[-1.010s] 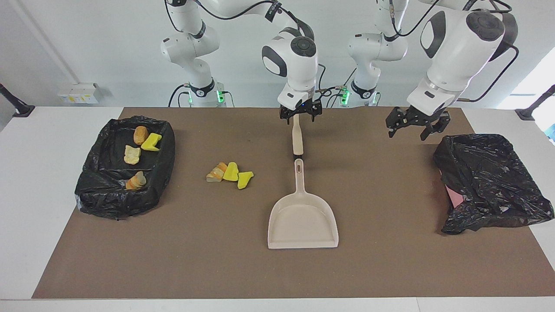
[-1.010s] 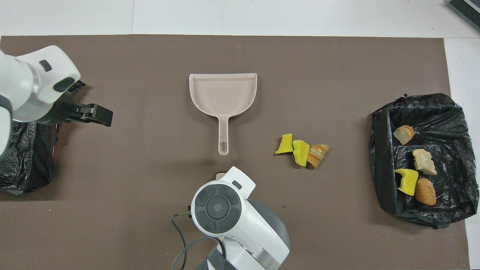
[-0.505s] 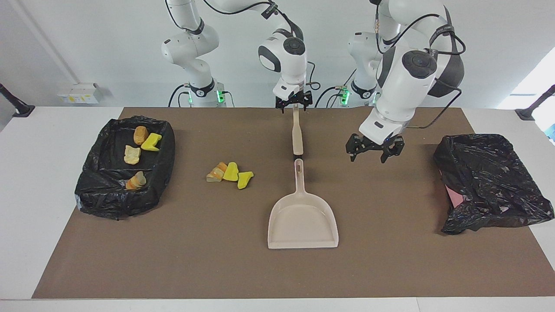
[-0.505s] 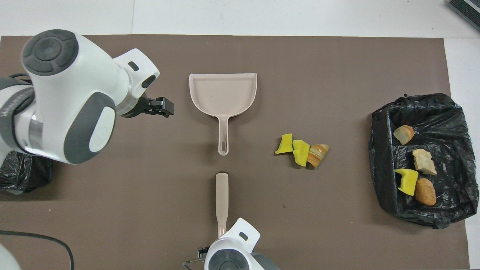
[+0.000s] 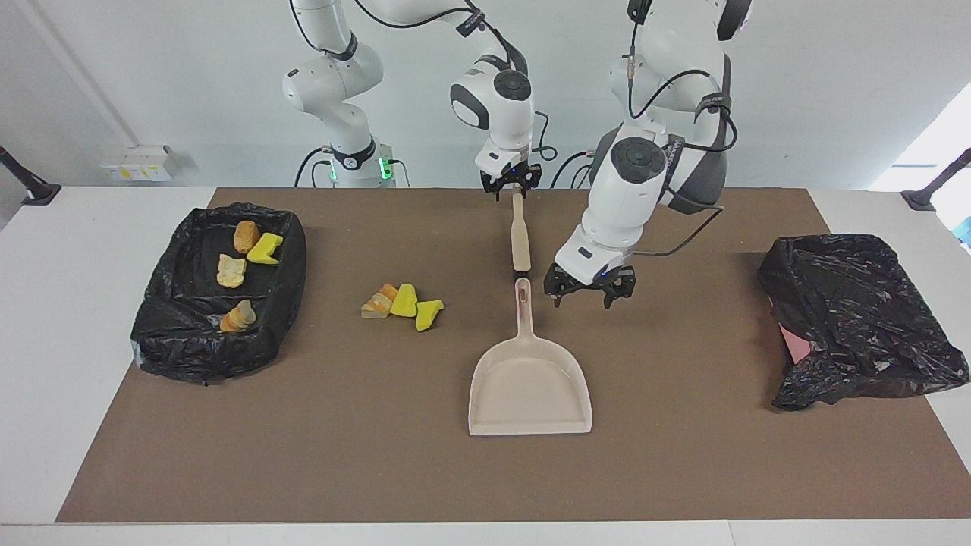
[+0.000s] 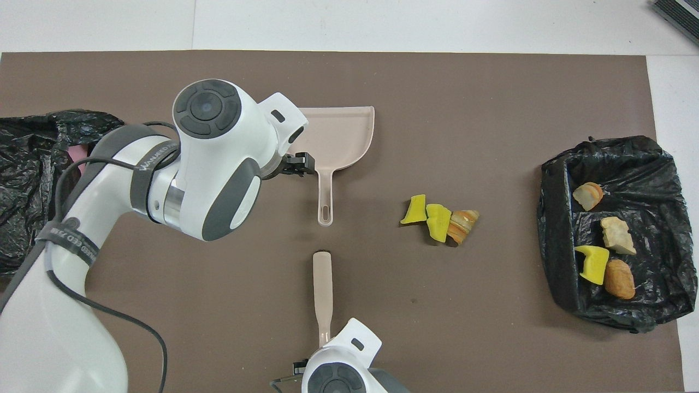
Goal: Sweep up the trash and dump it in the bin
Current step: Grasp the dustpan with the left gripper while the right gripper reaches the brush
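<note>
Lined tray (image 5: 163, 334): at right arm's end of desk (image 5: 683, 470); four trash lumps (image 5: 231, 271) inside.
Loose trash (image 5: 402, 303): three lumps between tray and dustpan (image 5: 529, 387).
Right gripper (image 5: 513, 189): jaws closing on brush (image 5: 520, 243) handle tip.
Left gripper (image 5: 589, 294): jaws apart, just beside dustpan handle.
Black bag (image 5: 857, 318): at left arm's end.

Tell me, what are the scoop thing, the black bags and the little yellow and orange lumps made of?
The dustpan looks like smooth, matte beige plastic, moulded in one piece. The bin liner and the other bag look like thin black plastic film, crinkly and shiny. The loose trash lumps look like spongy foam with dull, rough-cut faces, though that is hard to be sure of.
</note>
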Motion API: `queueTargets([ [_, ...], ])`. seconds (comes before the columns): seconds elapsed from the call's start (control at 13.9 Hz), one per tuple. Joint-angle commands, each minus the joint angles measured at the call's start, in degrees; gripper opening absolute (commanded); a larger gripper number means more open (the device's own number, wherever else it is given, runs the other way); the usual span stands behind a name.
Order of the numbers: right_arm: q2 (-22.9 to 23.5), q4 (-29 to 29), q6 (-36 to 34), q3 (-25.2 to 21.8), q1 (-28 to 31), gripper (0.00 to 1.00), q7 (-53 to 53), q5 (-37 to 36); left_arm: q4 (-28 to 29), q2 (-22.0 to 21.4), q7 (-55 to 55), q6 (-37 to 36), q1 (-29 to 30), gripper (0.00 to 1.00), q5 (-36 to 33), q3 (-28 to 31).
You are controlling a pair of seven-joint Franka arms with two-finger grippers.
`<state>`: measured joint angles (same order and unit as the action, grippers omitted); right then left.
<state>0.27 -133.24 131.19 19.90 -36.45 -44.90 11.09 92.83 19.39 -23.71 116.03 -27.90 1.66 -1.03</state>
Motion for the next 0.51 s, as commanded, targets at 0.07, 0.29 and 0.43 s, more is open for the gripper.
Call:
queueTargets([
  [0.07, 0.2, -0.1, 1.7, 0.1, 0.3, 0.00, 0.5, 1.3, 0.5, 0.6, -4.2, 2.7, -2.5, 1.00, -1.0, 0.9],
  [0.29, -0.5, 0.0, 1.1, 0.0, 0.9, 0.00, 2.0, 1.1, 2.7, 0.6, -5.5, 5.2, -4.4, 1.00, -1.1, 0.9],
  [0.43, -2.5, 0.0, 0.0, -0.2, 1.8, 0.00, 3.3, 1.2, 3.7, 1.6, -6.8, 8.0, -5.8, 1.00, -1.1, 0.9],
])
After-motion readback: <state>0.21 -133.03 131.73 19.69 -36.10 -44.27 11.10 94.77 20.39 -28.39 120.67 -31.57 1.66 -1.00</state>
